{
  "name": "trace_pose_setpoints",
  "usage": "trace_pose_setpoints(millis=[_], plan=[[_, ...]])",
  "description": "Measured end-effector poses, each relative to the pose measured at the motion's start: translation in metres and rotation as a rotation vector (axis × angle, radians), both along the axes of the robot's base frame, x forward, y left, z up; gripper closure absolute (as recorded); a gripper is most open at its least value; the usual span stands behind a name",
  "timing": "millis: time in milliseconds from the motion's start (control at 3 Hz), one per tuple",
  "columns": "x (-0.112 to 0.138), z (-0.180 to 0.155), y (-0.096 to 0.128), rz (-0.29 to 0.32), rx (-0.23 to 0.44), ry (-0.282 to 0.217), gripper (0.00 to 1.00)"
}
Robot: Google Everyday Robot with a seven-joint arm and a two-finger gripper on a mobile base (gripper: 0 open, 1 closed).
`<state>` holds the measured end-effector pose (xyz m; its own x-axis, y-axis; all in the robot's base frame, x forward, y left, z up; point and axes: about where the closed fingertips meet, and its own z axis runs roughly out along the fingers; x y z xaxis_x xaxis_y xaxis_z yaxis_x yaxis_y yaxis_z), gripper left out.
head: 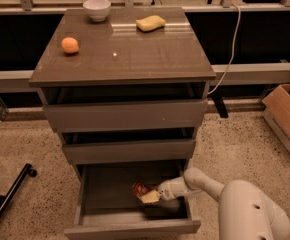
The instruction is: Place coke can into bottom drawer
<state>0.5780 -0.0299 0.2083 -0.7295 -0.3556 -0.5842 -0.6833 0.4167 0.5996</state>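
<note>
The drawer point(110, 204), lowest of three, stands pulled open. The can point(139, 188) is inside it, right of the drawer's middle, tilted. My hand point(150, 197) reaches in from the drawer's right side, letting go of the can.

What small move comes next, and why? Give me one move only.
Probably finish letting go and back away. The pincer is letting go of the coke can, tilted, inside the open bottom drawer, right of its middle. The can is within the drawer walls, so only the release and retreat seem left. Whether the can touches the drawer floor cannot be told.
</note>
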Motion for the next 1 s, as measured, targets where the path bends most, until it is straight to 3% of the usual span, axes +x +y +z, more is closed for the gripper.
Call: trace_pose_setpoints(millis=[333, 667, 1000], plan=[[-0.0014, -0.001, 0.0024, 0.003, 0.002, 0.003, 0.13], [-0.0027, -0.0019, 0.0045, 0.006, 0.003, 0.005, 0.0], [-0.0027, -0.0019, 0.0045, 0.006, 0.003, 0.005, 0.0]])
